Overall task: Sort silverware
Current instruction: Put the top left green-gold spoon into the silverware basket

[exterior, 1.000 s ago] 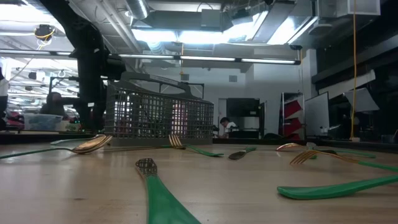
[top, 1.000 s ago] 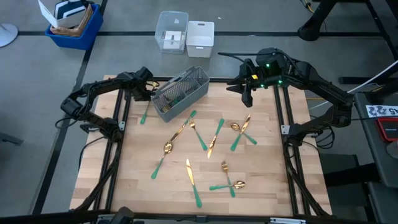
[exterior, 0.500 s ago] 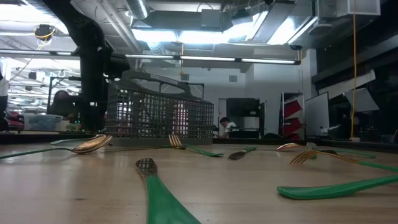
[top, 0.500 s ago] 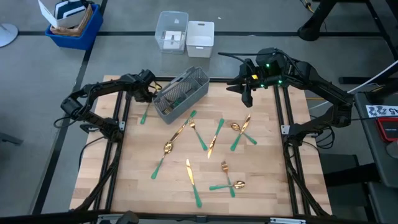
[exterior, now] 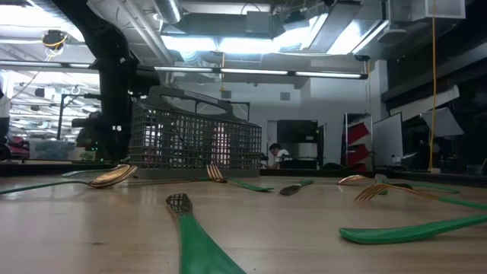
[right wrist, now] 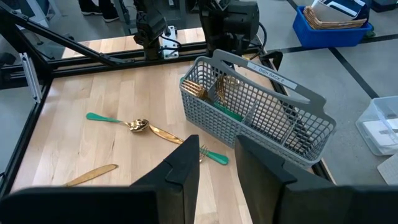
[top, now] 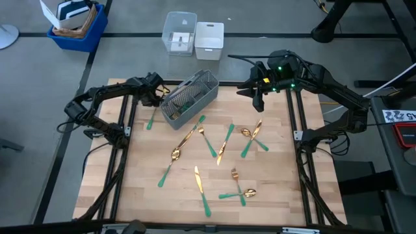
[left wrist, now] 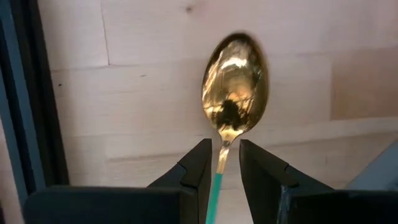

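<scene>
Left wrist view: left gripper [left wrist: 222, 163] is parted over a spoon's neck, upper left of high view beside the grey caddy [top: 188, 98]. Right gripper [right wrist: 214, 163] parted, apparently empty. Remaining silverware [top: 220, 144] scattered mid-frame.

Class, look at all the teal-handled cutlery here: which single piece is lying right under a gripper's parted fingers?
The spoon under the left gripper: its fingers are parted over the neck, bowl forward, by the mesh caddy. The others lie loose on the wood or sit in the caddy.
</scene>
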